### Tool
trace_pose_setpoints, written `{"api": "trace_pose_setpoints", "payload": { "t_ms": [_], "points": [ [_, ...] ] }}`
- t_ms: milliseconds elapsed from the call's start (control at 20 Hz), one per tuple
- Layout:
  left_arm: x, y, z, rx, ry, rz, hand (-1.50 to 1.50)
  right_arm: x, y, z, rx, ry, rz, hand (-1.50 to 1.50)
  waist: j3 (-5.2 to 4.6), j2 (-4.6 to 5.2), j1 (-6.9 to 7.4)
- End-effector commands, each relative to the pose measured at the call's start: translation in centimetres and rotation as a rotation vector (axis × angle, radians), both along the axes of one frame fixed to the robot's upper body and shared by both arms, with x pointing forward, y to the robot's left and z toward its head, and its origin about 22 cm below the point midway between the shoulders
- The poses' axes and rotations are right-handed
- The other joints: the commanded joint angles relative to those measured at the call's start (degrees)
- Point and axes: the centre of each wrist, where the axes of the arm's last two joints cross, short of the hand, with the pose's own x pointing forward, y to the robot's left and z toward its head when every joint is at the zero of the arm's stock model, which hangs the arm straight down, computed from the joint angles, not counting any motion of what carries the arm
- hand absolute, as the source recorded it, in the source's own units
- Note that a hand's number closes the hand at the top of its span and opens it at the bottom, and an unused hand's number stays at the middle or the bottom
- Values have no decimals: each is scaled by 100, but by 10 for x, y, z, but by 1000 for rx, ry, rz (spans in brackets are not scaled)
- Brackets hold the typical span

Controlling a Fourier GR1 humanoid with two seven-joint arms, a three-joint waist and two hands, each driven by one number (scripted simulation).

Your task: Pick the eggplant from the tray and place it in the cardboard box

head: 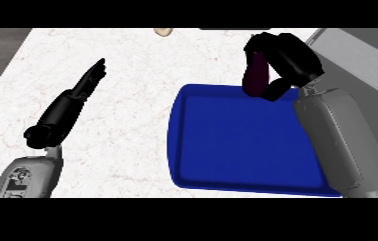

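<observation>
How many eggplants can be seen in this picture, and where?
1. The eggplant hangs in the right hand, whose fingers curl round it, above the far edge of the blue tray. The hand hides part of it; no other eggplant shows on the tray.

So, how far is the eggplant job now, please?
Done: the eggplant is off the blue tray, picked up. In hand: the right robot hand holds it above the tray's far edge. Left: placing it in the cardboard box, which is not visible. The left robot hand rests open.

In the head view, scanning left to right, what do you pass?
Left hand, open over the counter → small tan object at the far edge → blue tray → eggplant, held in the right hand.
</observation>
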Motion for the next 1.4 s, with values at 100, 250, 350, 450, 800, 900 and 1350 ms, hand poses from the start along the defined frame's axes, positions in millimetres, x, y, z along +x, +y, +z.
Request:
{"api": "trace_pose_setpoints", "payload": {
  "t_ms": [100, 250, 350, 450, 800, 900, 1350],
  "points": [
    [-1, 0, -2, 12, 7, 16, 0, 7, -27, 63, 229, -134, -224, 150, 1, -2, -31],
    [-6, 4, -5, -7, 16, 7, 0, 11, -43, 81, 336, -124, -376, 150, -1, -7, -4],
    [-4, 19, -7, 5, 1, -7, 0, 15, -67, 83, 355, -170, -463, 150, -1, 22, 13],
    [-1, 2, 3, 18, -1, 4, 0, 15, -88, 84, 371, -178, -517, 150, 3, 14, 0],
    [-8, 6, 4, 2, -11, -22, 0, 37, -160, 104, 415, -178, -659, 150, 4, 49, 154],
    [-2, -6, 8, 4, -9, -19, 0, 33, -178, 88, 289, -180, -678, 150, 5, 49, 115],
    [4, -12, 4, -1, -17, -55, 0, 29, -239, 81, 126, 229, -737, 150, 10, 123, 286]
  ]
}}
